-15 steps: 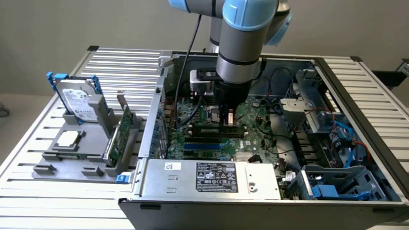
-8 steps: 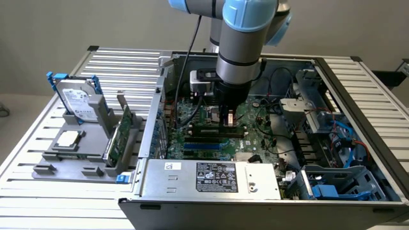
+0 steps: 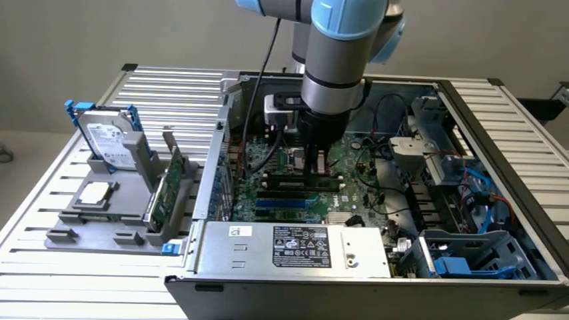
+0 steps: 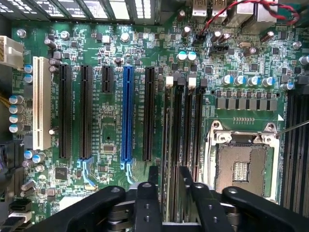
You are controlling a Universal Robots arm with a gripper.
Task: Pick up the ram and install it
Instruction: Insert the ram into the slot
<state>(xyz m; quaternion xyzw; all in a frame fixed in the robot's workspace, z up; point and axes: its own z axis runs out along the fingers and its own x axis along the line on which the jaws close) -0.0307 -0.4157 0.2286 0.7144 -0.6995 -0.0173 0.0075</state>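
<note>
Slatted desk (image 3: 53, 280) holds an open computer case (image 3: 266, 293); the released end effector (image 4: 168, 170) straddles the ram (image 4: 169, 125), apparently seated in the motherboard (image 4: 111, 121).

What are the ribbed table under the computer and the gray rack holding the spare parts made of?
The table looks like bare aluminium: silvery, matte, built from long ribbed slats. The rack seems to be plastic, moulded or printed: flat, uniform gray, no shine, blocky edges. The look alone doesn't settle which.
</note>
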